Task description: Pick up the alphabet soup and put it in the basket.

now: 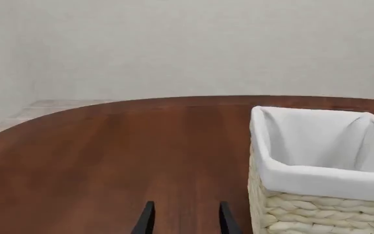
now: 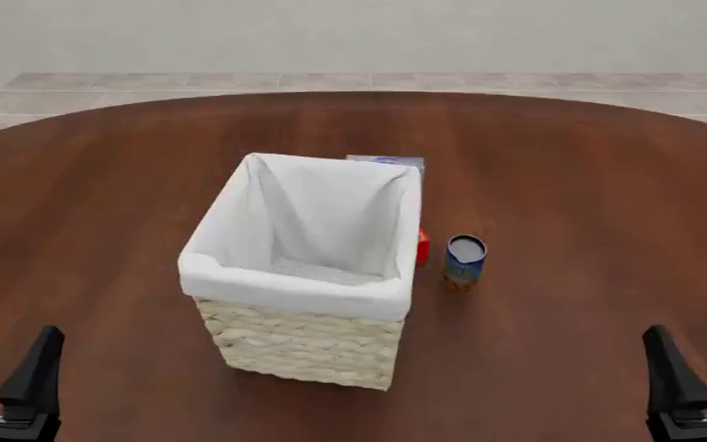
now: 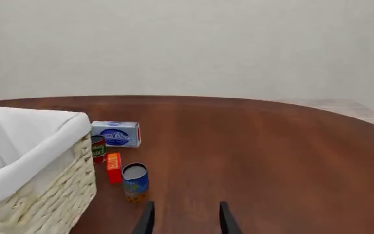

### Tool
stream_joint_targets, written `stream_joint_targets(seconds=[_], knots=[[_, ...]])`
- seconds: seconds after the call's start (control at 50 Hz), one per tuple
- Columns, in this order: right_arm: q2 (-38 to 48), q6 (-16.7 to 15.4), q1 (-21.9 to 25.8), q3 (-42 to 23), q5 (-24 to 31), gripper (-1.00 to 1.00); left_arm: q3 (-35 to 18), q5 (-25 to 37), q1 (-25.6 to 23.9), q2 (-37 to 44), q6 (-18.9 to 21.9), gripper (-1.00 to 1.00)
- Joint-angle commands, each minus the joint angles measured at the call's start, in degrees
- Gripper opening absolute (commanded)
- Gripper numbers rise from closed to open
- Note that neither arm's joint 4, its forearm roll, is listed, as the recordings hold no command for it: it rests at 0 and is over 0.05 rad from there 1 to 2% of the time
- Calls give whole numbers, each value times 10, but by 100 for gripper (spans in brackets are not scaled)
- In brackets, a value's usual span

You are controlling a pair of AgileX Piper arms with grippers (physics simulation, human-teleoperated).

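The alphabet soup (image 2: pixel 464 261), a small blue can with an orange base and a pale grey lid, stands upright just right of the basket (image 2: pixel 307 269); it also shows in the right wrist view (image 3: pixel 135 182). The cream wicker basket with its white lining (image 1: pixel 317 168) (image 3: pixel 18 161) sits mid-table and holds nothing I can see. My left gripper (image 2: pixel 5 379) is at the near left edge, open and empty (image 1: pixel 183 218). At the near right edge my right gripper (image 2: pixel 695 370) stands open (image 3: pixel 183 218), well short of the can.
A small red box (image 2: pixel 423 247) (image 3: pixel 113 167) sits between basket and can. A pale blue-white box (image 2: pixel 388 163) (image 3: pixel 116 133) lies behind the basket. A dark red-labelled can (image 3: pixel 98 148) stands by the basket. The round wooden table (image 2: pixel 574 166) reaches to a tiled floor.
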Motion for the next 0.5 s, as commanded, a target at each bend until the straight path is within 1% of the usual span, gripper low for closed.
stream_joint_targets(seconds=[0.02, 0.06, 0.14, 0.18, 0.2, 0.26, 0.3, 0.38, 0.4, 0.42, 0.46, 0.5], knots=[[22, 5, 1, -1, -9, 100, 0, 0, 0, 0, 0, 100], [37, 13, -6, -1, -21, 100, 0, 0, 0, 0, 0, 100], [67, 16, -8, -1, -43, 100, 0, 0, 0, 0, 0, 100], [82, 7, -3, -2, -59, 100, 0, 0, 0, 0, 0, 100], [93, 11, -3, -4, -68, 100, 0, 0, 0, 0, 0, 100], [124, 6, 2, -22, -92, 100, 0, 0, 0, 0, 0, 100], [141, -2, 12, -29, -107, 100, 0, 0, 0, 0, 0, 100], [219, -10, 47, -41, -164, 100, 0, 0, 0, 0, 0, 100], [229, -18, 49, -42, -173, 100, 0, 0, 0, 0, 0, 100], [251, -16, 54, -46, -185, 100, 0, 0, 0, 0, 0, 100], [263, -19, 62, -52, -191, 100, 0, 0, 0, 0, 0, 100], [294, -23, 78, -59, -204, 100, 0, 0, 0, 0, 0, 100]])
